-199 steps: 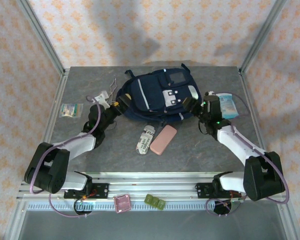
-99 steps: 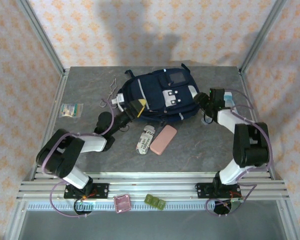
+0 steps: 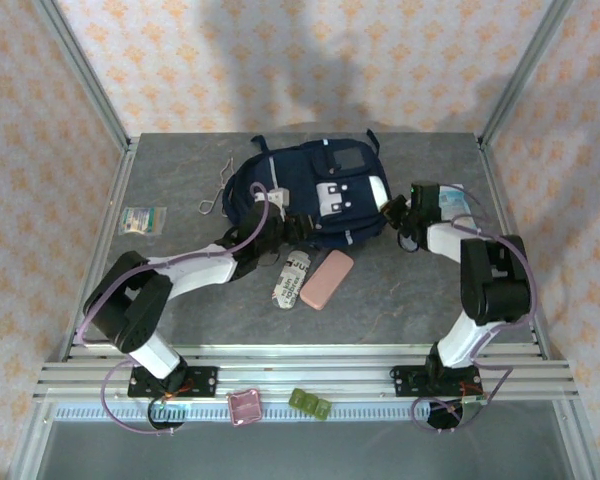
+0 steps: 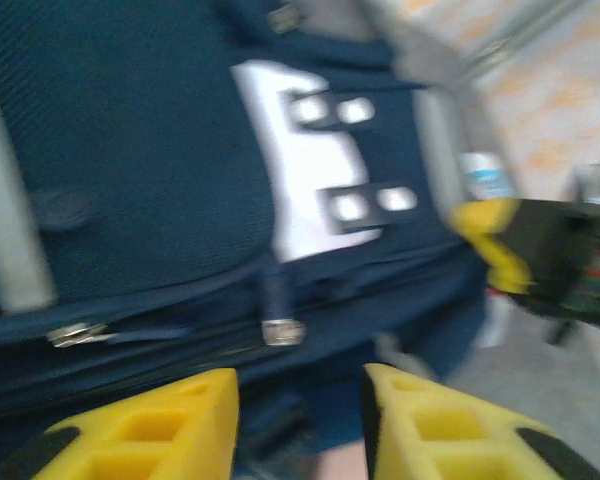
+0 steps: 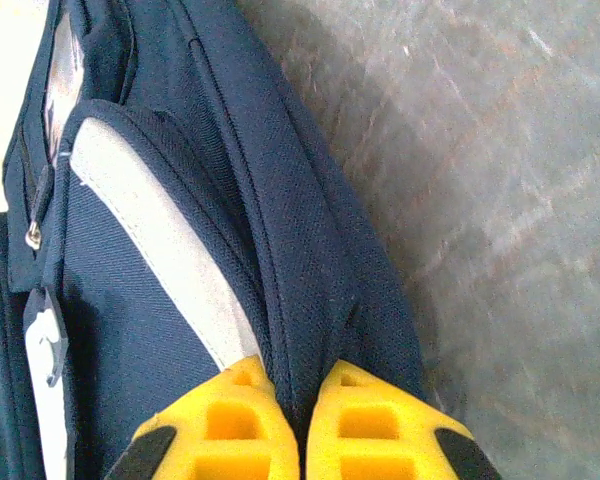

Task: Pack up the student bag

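The student bag, lying on the desk, is pinched at its side seam between the closed right fingers, seemingly to steady it, while the left fingers are held apart just short of its zip pull.

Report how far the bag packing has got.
Done: nothing visibly packed; pink case and white packet lie on the table. In hand: right gripper shut on a side seam of the student bag; left gripper at its zipper, grip unclear. Left: open it, load items.
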